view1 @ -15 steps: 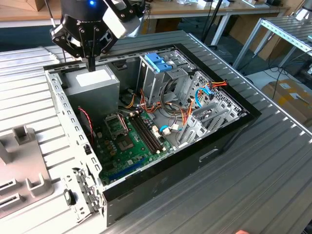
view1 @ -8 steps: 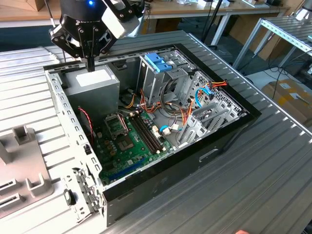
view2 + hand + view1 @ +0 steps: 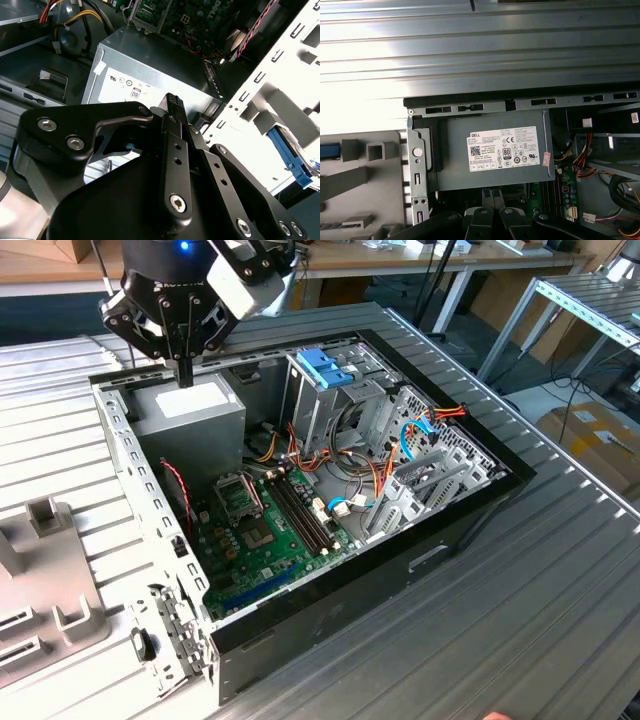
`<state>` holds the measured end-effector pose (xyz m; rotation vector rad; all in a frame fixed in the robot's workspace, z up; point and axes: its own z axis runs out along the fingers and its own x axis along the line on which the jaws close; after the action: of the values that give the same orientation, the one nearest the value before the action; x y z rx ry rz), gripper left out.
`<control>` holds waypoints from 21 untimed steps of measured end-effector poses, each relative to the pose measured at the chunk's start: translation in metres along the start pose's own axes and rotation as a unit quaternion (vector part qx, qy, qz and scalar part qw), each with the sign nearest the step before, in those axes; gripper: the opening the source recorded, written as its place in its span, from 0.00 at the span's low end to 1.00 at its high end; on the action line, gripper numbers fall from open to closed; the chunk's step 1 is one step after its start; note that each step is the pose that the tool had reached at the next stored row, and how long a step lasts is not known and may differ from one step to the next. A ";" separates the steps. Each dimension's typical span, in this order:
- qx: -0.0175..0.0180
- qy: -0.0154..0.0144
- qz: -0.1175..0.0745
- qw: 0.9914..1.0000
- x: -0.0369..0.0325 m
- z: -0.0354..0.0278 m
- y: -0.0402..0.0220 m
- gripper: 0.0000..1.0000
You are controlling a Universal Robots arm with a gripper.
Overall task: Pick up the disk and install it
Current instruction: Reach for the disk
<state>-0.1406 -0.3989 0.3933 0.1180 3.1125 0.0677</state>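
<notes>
My gripper hangs over the back corner of the open computer case, just above the big grey box with a white sticker. Its black fingers meet in one narrow tip, shut with nothing between them. In the second wrist view the gripper points at that box. A light-blue plastic strip that looks like the disk's frame lies in the pale grey fixture beside the case. The first wrist view shows a blue edge of the disk at the picture's rim.
Inside the case stand a tall metal cage with a blue plastic top, a green mainboard and loose orange, blue and red cables. The case rests on a ribbed metal table. The grey fixture lies at the exterior view's left.
</notes>
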 end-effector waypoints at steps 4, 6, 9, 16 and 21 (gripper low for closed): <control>0.000 0.000 0.000 1.000 0.0025 -0.0001 -0.0002 0.11; 0.000 0.000 0.000 1.000 0.0039 -0.0001 -0.0003 0.11; 0.000 0.000 0.000 1.000 0.0060 -0.0002 -0.0005 0.11; 0.000 0.000 0.000 1.000 0.0133 -0.0004 -0.0010 0.11; 0.000 0.000 0.000 1.000 0.0187 -0.0005 -0.0014 0.11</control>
<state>-0.1593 -0.3989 0.3933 0.1179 3.1124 0.0677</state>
